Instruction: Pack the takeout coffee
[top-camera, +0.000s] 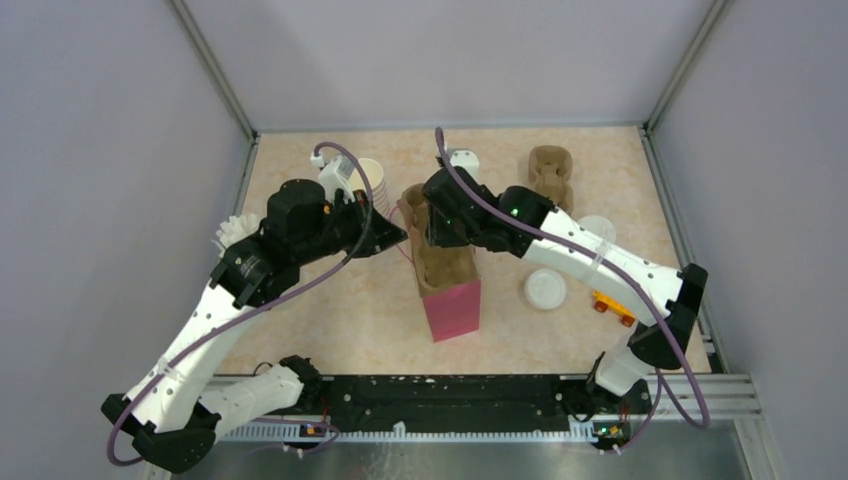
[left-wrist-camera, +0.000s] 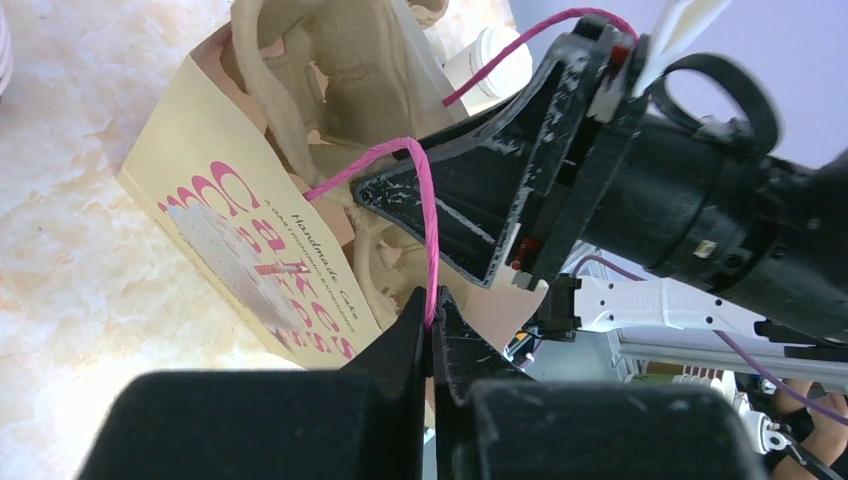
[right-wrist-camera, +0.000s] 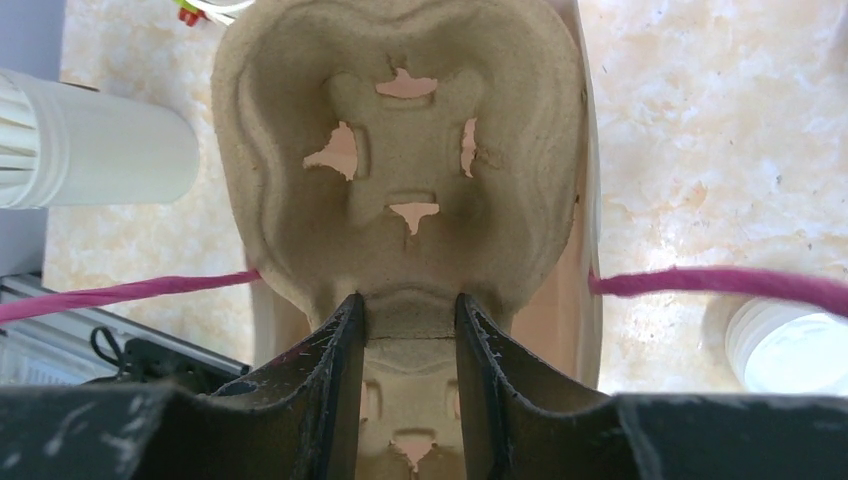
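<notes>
My left gripper (left-wrist-camera: 430, 300) is pinched fully shut on the pink twine handle (left-wrist-camera: 425, 200) of the paper bag (left-wrist-camera: 230, 230), holding the mouth up. My right gripper (right-wrist-camera: 410, 305) stands partly open, its fingers clamped on the middle ridge of the moulded cardboard cup carrier (right-wrist-camera: 400, 120), which sits partway inside the bag's mouth. The takeout coffee (top-camera: 545, 289) stands lidded on the table to the right of the bag, apart from it and close under my right forearm, not yet in any carrier. My chief worry is that thin twine: I hold it at the very tips, and if it slips the bag's mouth may sag onto the carrier and jam it. Pull too hard and I could tip the bag over. The carrier looks a snug fit between the bag's walls, so a tilted push may snag an edge or crease the paper. When I draw my right arm back, the forearm could knock the coffee over. The tabletop (top-camera: 340, 300) is smooth, cream and marbled, likely slick under the bag. Plain pale lavender walls (top-camera: 450, 60) close it in on three sides, with metal posts in the far corners. A second carrier (top-camera: 550, 172), a stack of lidless cups (top-camera: 372, 185) and a small orange object (top-camera: 612, 307) share the surface.
</notes>
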